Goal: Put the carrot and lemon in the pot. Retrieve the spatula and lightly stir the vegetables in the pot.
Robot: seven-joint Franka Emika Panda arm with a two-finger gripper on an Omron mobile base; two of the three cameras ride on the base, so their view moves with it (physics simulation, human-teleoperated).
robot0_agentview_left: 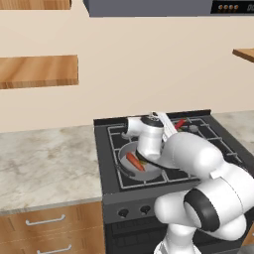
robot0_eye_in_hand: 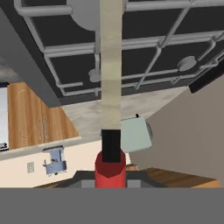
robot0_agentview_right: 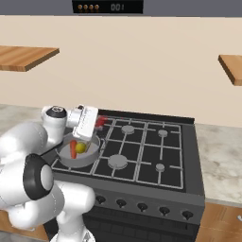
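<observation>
Right base view shows the pot (robot0_agentview_right: 78,153) on the near-left burner of the stove (robot0_agentview_right: 156,160), with the carrot (robot0_agentview_right: 73,149) and the lemon (robot0_agentview_right: 81,148) lying side by side inside it, so what remains is the stirring. The jaws are clamped on the spatula (robot0_eye_in_hand: 110,87) at its red handle (robot0_eye_in_hand: 110,168); in the hand view the shaft and pale blade run straight away from the gripper (robot0_agentview_right: 86,122), which hangs over the pot's far rim. From the left base view the wrist covers much of the pot, and I cannot tell whether the blade has reached the contents. My worry is the shallow wall: a sweep that is too wide or fast could roll the lemon out onto the grates, or catch the rim and drag the pot off its burner. The narrow grip on a rounded handle could also let the spatula twist when the blade meets the carrot.
</observation>
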